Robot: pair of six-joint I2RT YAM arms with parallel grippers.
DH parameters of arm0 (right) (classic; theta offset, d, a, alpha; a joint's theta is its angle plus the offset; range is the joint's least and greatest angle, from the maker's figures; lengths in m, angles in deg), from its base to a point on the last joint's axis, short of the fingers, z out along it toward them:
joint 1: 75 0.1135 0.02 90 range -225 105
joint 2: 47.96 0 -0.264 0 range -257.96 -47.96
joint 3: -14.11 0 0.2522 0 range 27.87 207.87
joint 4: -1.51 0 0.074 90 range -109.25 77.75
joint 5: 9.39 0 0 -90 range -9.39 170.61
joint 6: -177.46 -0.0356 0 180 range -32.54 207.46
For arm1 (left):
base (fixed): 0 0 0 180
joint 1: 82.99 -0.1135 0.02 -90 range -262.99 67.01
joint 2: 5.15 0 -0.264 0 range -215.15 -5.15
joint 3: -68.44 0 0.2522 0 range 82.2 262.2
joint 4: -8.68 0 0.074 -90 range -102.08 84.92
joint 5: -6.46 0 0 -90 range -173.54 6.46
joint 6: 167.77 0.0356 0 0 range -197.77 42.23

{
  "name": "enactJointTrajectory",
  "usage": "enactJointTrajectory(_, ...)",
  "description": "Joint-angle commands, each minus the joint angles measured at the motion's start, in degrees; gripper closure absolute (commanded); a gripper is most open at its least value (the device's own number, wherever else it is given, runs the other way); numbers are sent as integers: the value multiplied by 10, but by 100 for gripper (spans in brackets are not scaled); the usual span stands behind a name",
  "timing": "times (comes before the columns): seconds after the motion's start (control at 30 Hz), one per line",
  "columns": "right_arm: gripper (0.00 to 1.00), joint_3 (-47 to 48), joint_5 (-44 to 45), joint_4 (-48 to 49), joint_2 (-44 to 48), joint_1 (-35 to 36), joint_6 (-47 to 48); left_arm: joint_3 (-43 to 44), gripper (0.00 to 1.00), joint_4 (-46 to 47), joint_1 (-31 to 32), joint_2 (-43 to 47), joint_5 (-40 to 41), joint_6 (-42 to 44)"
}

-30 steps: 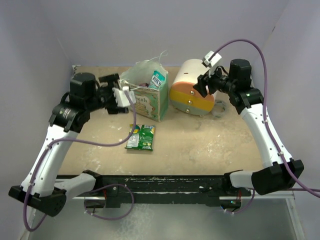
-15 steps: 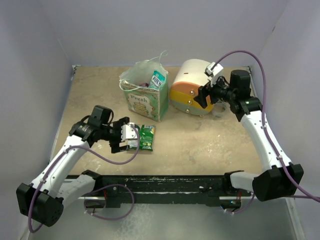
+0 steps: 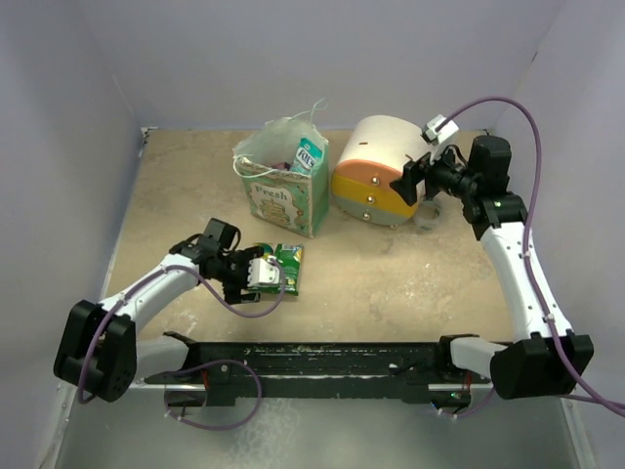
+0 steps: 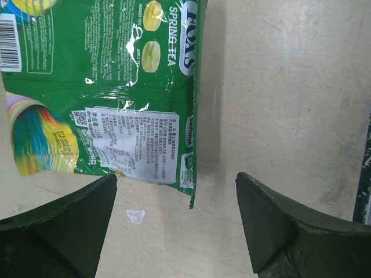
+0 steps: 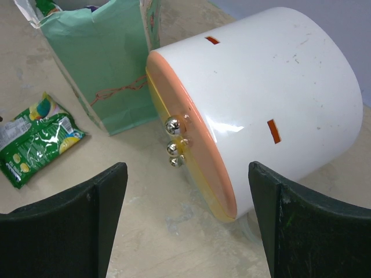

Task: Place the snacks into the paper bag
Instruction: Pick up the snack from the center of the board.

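Observation:
A green FOX'S snack packet [image 3: 288,266] lies flat on the table in front of the paper bag [image 3: 285,195]. My left gripper [image 3: 262,277] is open and low at the packet's left end. In the left wrist view the packet [image 4: 110,87] lies just ahead of my open left gripper [image 4: 177,223], not between the fingers. The pale green bag stands upright and open, with a teal packet [image 3: 309,154] sticking out of its top. My right gripper [image 3: 408,182] is open and empty, held above the table beside the drawer unit.
The round white, orange and yellow drawer unit [image 3: 376,176] lies right of the bag; it fills the right wrist view [image 5: 272,98], where the bag [image 5: 110,69] and green packet [image 5: 37,145] also show. Grey walls enclose the table.
My left arm has swung from beside the bag down and forward to the green packet and stands open at its edge. My right gripper has drawn back slightly to the right.

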Motion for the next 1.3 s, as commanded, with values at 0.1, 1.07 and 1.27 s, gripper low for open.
enactJointTrajectory(0.1,13,-2,-32,35,-6,-6,-18,-37,19,118,12,-19,36,1)
enactJointTrajectory(1.07,14,66,-114,-7,-89,-7,5,64,78,-22,17,-32,18,-65)
enactJointTrajectory(1.27,15,113,-146,-41,-115,-2,40,149,93,-102,17,-34,-35,-49)
